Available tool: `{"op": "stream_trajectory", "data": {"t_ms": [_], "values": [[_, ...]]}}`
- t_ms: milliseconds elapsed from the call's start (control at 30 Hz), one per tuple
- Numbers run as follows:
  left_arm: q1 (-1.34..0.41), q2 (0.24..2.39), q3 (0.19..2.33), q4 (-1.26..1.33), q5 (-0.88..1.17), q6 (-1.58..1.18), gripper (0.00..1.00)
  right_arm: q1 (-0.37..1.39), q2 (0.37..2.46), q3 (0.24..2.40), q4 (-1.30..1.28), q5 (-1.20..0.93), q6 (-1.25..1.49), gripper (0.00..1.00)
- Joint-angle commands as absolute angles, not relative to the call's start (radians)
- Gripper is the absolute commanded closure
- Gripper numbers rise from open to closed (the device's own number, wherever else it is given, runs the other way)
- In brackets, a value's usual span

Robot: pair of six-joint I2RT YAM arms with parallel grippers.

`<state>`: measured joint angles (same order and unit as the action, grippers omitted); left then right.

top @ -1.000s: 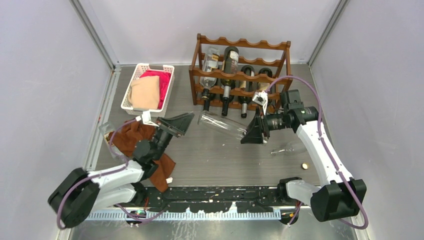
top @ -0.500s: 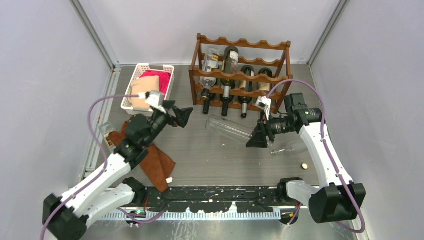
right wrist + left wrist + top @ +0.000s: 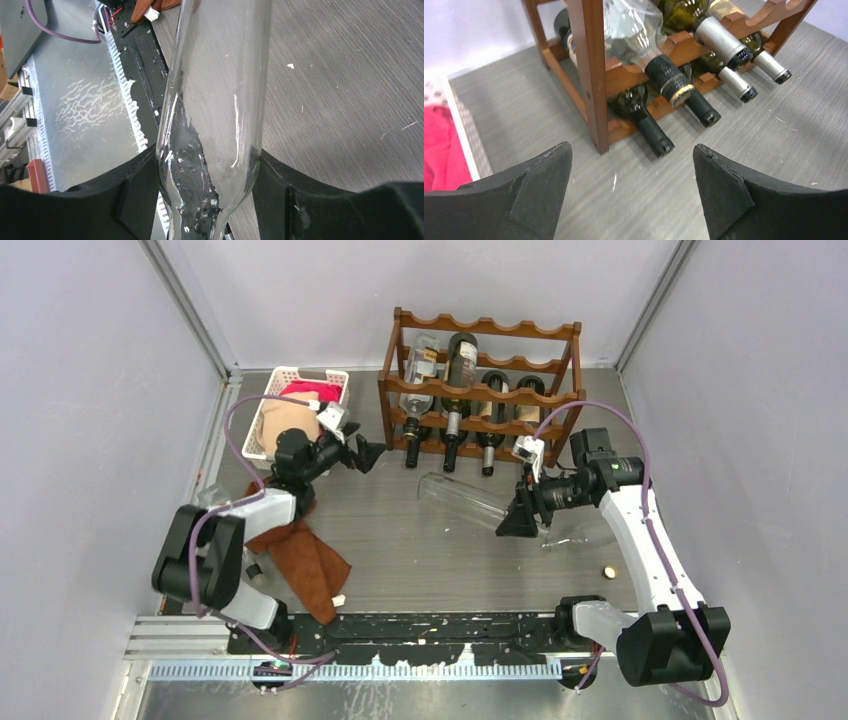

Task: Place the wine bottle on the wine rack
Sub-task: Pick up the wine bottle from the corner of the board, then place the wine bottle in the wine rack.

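The right gripper (image 3: 520,516) pinches a clear, empty wine bottle (image 3: 462,496) near its shoulder, its two black fingers (image 3: 134,196) pressed against the glass on either side. The bottle's body points away from the gripper toward the left arm's side and lies across the grey table (image 3: 420,550), just in front of the wine rack (image 3: 487,392) and not on it; whether the glass touches the tabletop cannot be told. The left gripper (image 3: 362,454) hangs with its jaws spread and nothing between them, close to the rack's left post. A second earlier that arm sat over the brown cloth (image 3: 312,558) at the near left; it has since swung down past the white basket (image 3: 262,405) to the rack's corner, while the right arm has drawn the bottle slightly toward its own side. The overhead camera gives the whole layout, with six stored bottles (image 3: 460,365) in the rack's tiers. The left wrist camera shows their foil-capped necks (image 3: 670,81) jutting out of the lower rails, and the basket's edge with red fabric inside. Only the right wrist camera shows the grip itself, the glass narrowing between the pads, with the table's worn black edge seen through the bottle.
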<state>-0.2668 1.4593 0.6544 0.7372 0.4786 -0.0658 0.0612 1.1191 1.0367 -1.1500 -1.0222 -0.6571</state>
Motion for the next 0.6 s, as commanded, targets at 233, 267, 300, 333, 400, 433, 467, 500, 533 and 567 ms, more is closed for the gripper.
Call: {"op": "stream_trajectory", "data": {"t_ms": [233,267,300,333,400,433,467,500,533,567], "values": [[-0.146,1.838,0.882,1.359,0.789,-0.196,0.28,0.056,1.120,1.058,-1.154,-1.088,-0.708,0.99],[-0.146,1.855,0.901,1.355,0.799,-0.197,0.27,0.056,1.124,1.059,-1.156,-1.086,-0.709,0.99],[-0.146,1.868,0.918,1.346,0.801,-0.199,0.27,0.054,1.127,1.060,-1.156,-1.085,-0.710,0.99],[-0.146,1.886,0.940,1.342,0.809,-0.203,0.26,0.053,1.128,1.060,-1.159,-1.083,-0.713,0.99],[-0.144,1.908,0.973,1.337,0.830,-0.225,0.25,0.053,1.132,1.060,-1.157,-1.080,-0.715,0.99],[-0.144,1.920,0.990,1.336,0.845,-0.237,0.24,0.051,1.134,1.060,-1.157,-1.078,-0.715,0.99],[-0.144,1.932,1.005,1.334,0.860,-0.247,0.24,0.049,1.135,1.060,-1.157,-1.076,-0.715,0.99],[-0.144,1.942,1.021,1.329,0.873,-0.257,0.24,0.047,1.138,1.060,-1.157,-1.075,-0.715,0.99],[-0.144,1.953,1.037,1.324,0.888,-0.265,0.23,0.045,1.140,1.060,-1.157,-1.075,-0.715,0.99],[-0.144,1.964,1.050,1.321,0.901,-0.276,0.24,0.043,1.143,1.060,-1.157,-1.075,-0.715,0.99]]}}
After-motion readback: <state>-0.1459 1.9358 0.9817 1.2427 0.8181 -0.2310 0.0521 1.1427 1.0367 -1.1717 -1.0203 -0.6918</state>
